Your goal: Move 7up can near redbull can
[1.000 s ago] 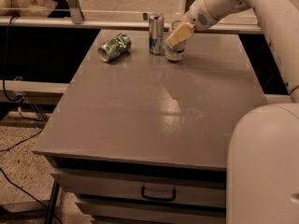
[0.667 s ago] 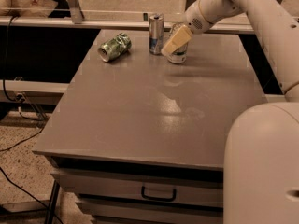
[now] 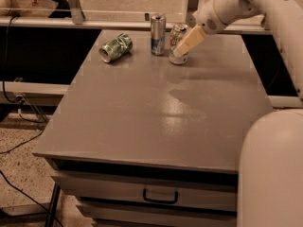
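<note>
The 7up can (image 3: 177, 33), white with green lettering, stands upright at the far edge of the grey table (image 3: 156, 112). It is a small gap to the right of the slim silver-and-blue redbull can (image 3: 157, 34). My gripper (image 3: 182, 48) reaches in from the upper right and sits at the 7up can's right front side, overlapping its lower half. The can's base rests on the table top.
A crushed all-green can (image 3: 116, 48) lies on its side at the far left of the table. A rail and posts (image 3: 75, 6) run behind the table. A drawer with a handle (image 3: 160, 196) is under the front edge. The robot's white body (image 3: 272, 174) fills the lower right.
The gripper has shifted slightly to the right along the 7up can. The can stands in the same place beside the redbull can.
</note>
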`<state>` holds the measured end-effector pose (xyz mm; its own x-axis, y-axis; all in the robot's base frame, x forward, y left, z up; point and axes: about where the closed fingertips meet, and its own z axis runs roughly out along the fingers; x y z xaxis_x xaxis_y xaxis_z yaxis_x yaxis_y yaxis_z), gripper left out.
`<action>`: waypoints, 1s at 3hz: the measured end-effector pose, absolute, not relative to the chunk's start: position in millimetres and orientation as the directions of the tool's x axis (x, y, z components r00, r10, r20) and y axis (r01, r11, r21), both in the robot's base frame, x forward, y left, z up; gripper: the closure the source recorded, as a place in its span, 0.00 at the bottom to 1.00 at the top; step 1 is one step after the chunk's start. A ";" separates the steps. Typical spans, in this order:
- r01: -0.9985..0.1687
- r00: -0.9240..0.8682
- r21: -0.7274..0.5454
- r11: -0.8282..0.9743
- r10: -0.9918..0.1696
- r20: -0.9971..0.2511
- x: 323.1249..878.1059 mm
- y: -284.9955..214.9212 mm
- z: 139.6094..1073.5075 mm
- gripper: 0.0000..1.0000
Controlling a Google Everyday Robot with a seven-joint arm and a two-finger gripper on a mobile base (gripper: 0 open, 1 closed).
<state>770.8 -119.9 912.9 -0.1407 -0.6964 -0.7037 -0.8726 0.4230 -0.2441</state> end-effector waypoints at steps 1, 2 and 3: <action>-0.891 -0.014 -0.334 0.308 -0.754 -0.657 749.0 -168.6 919.5 0.00; -0.898 0.016 -0.345 0.272 -0.764 -0.644 748.8 -163.4 914.9 0.00; -0.898 0.016 -0.345 0.272 -0.764 -0.644 748.8 -163.4 914.9 0.00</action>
